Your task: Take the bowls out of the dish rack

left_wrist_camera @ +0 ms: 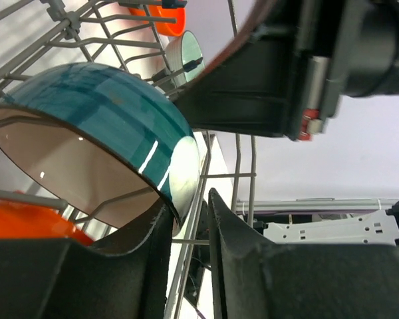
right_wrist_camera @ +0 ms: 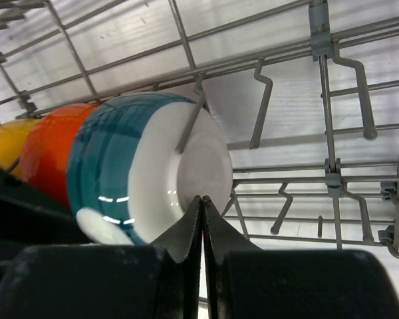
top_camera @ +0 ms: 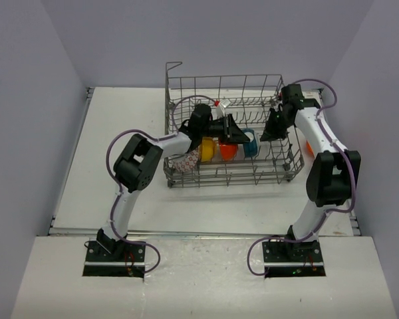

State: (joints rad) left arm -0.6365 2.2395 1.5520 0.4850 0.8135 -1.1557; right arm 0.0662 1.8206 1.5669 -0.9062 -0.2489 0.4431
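White table, walled on three sides. Grey wire dish rack sits toward 12 o'clock of the table's middle, long side running 9 to 3.

Left arm leans from its base toward 1 o'clock and over the rack's 9 o'clock end. Right arm rises toward 12, then bends back toward 9 over the rack's 3 o'clock end.

Bowls stand on edge in the rack, 9 to 3:
- red-patterned bowl at the 8 o'clock corner
- yellow bowl
- orange bowl
- teal bowl, near the rack's middle, cream inside, leaning on a tine

Second orange bowl lies on the table at 3 o'clock of the rack, half hidden by the right arm. Pale bowl shows past the wires at 12 o'clock in the left wrist view; whether it is in or out of the rack I cannot tell.

Left gripper: jaws parted by a narrow gap, nothing pinched. The teal bowl's rim is at the mouth of the gap and a rack wire shows through it.

Right gripper: jaws pressed together on nothing, tips just off the teal bowl's 3 o'clock side, by its white base.
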